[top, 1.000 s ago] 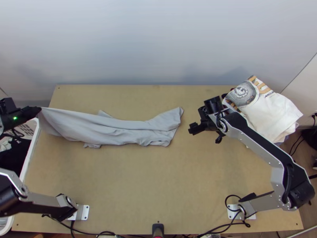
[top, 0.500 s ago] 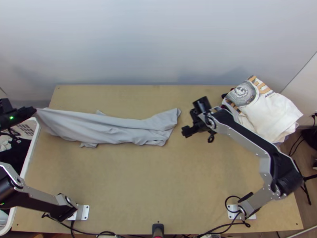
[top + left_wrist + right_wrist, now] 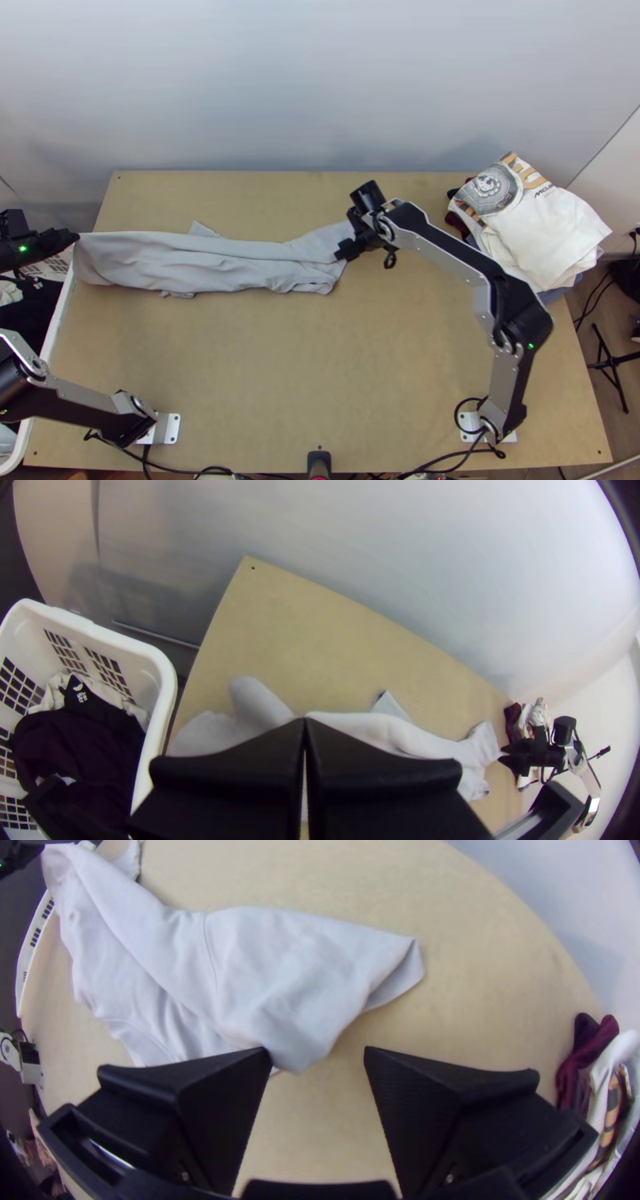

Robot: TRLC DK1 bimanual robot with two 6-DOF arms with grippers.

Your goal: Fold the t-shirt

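Two grippers at work. The right gripper (image 3: pixel 318 1057), broad flat black fingers well apart, nothing between them, hangs over the far end of the light grey cloth t-shirt (image 3: pixel 216 260), near twelve o'clock on the table as seen from above. The left gripper (image 3: pixel 78 238), fingers closed, pinches the other end of the shirt out at about ten o'clock.

Shirt between them: a long, creased strip, narrow and uneven, a small flap poking out at its twelve o'clock side. Not a neat fold.

Change over the last second: right arm has swung in toward nine o'clock, from beside the shirt to over its end. Shirt's free end has slipped slightly the same way. Reads as setting up a two-handed hold, probably for straightening or lifting. Next, likely, lower and close on that end; risk of catching a single layer.

Farther out: white plastic laundry basket (image 3: pixel 163 680) at nine o'clock, dark clothes inside; pile of folded garments, white printed one on top (image 3: pixel 544 228), at two o'clock.
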